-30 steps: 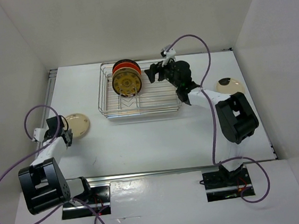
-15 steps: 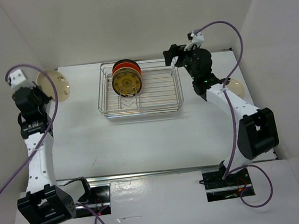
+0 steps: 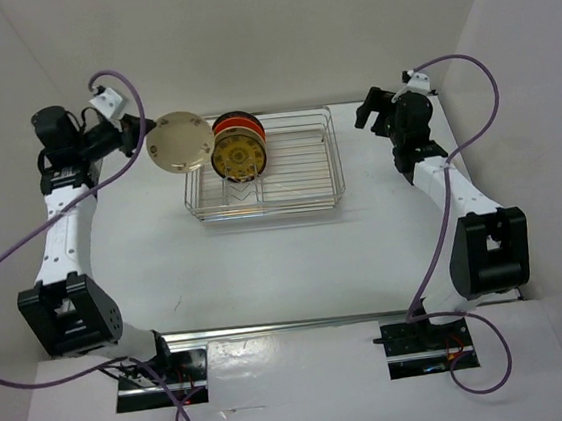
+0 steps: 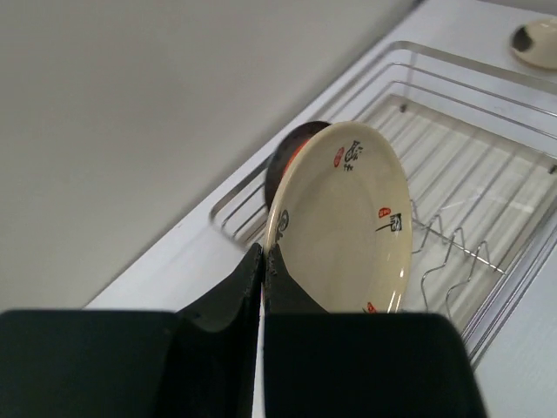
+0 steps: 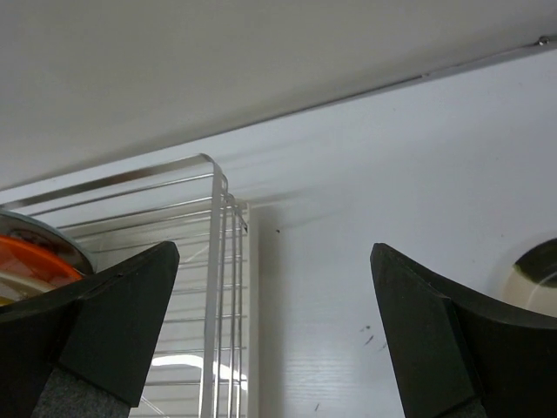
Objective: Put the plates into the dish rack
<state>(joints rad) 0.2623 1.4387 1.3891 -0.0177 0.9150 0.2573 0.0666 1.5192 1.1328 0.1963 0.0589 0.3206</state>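
Note:
My left gripper [image 3: 150,140] is shut on the rim of a cream plate [image 3: 182,141] with small red and dark marks. It holds the plate on edge in the air at the left end of the dish rack [image 3: 302,171]. In the left wrist view the shut fingertips [image 4: 261,254] pinch the cream plate [image 4: 348,222] above the dish rack [image 4: 487,97]. A yellow-gold plate [image 3: 238,159] stands upright in the rack, with an orange plate [image 3: 236,129] and a dark one behind it. My right gripper [image 3: 367,114] is open and empty just right of the rack, jaws wide [image 5: 271,254].
Another cream plate [image 4: 534,39] lies on the table beyond the rack's right end, and its rim [image 5: 533,275] shows at the right edge of the right wrist view. White walls close in the table at the back and both sides. The rack's right corner [image 5: 218,218] stands near my right fingers.
The left arm lifted the cream plate from the table's left side and carried it to the rack's left end. The right arm drew back rightward from the rack and its jaws widened.

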